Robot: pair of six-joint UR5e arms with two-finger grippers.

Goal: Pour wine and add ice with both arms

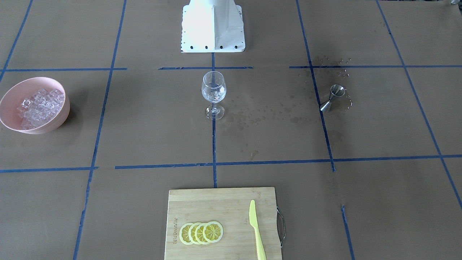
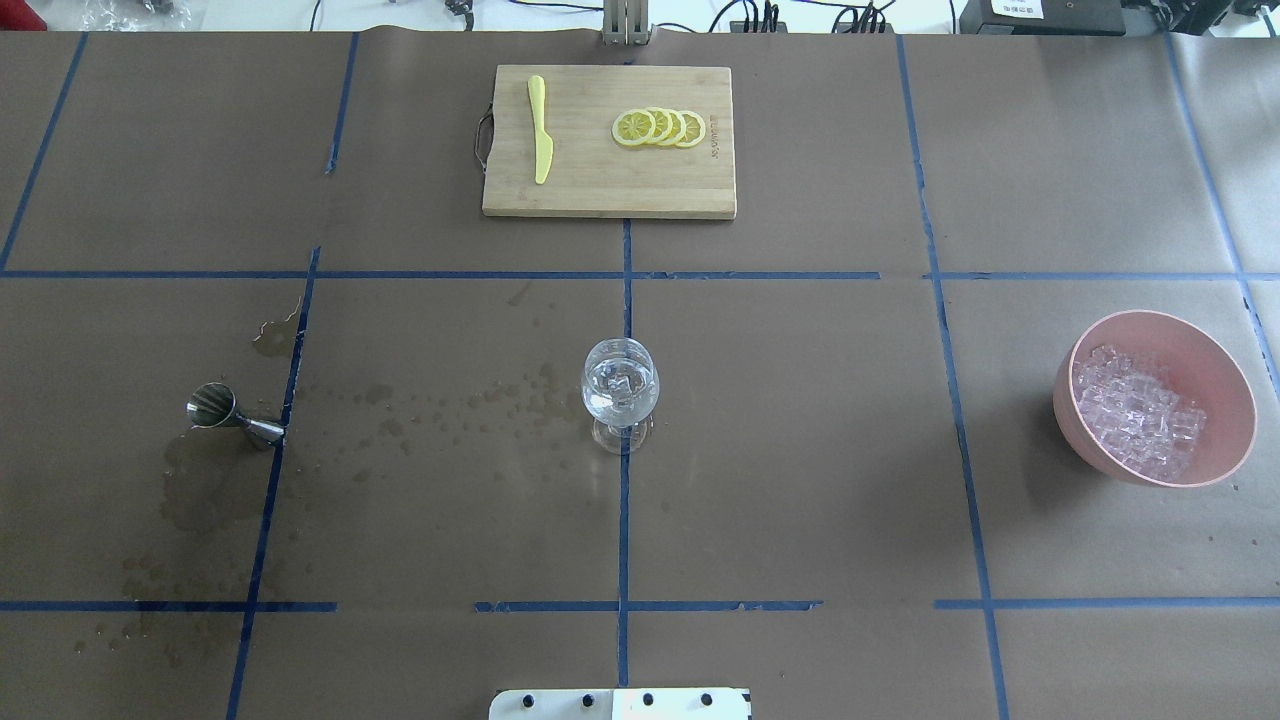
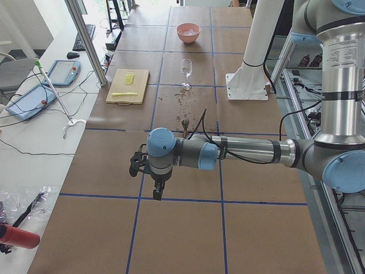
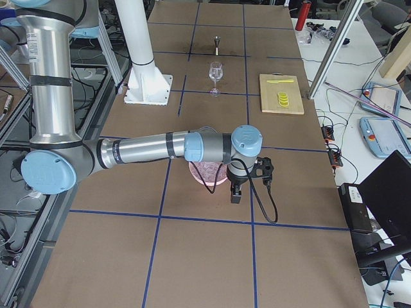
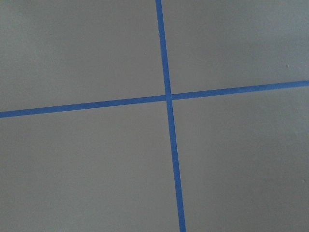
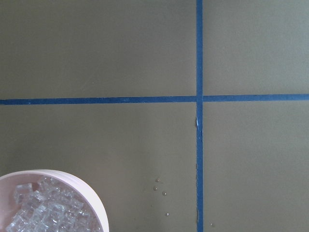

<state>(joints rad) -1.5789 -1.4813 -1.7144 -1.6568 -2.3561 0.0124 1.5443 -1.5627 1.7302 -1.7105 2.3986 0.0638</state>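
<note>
**Front-facing view:** wine glass (image 1: 213, 94) upright at the centre of the counter (image 1: 144, 119), on a blue tape line. Clear lumps in it look like ice. The wine (image 1: 213, 99) is hard to tell apart from them. Steel jigger (image 1: 332, 97) at this view's right among wet stains (image 1: 267, 113). Pink bowl (image 1: 54, 124) heaped with ice cubes (image 1: 38, 106) at far left. No arm in frame.

**Overhead:** same layout, mirrored. Cutting board (image 2: 608, 190) at the far edge carries lemon slices (image 2: 660, 128) and a yellow knife (image 2: 540, 140). Judged: garnish, kept out of the pouring lane.

**Exterior left:** left arm (image 3: 245, 151) reaches high over bare paper. Left hand (image 3: 156, 191) points down, well apart from the jigger. Finger spread: cannot tell.

**Exterior right:** right arm (image 4: 141, 151) lies across the pink bowl, right hand (image 4: 236, 192) just beside its near side. Spread: cannot tell. Judged: each arm is on its own supply's side.

**Left wrist:** only a tape cross (image 5: 168, 96).

**Right wrist:** bowl rim and cubes at lower left, no fingers in frame.
</note>
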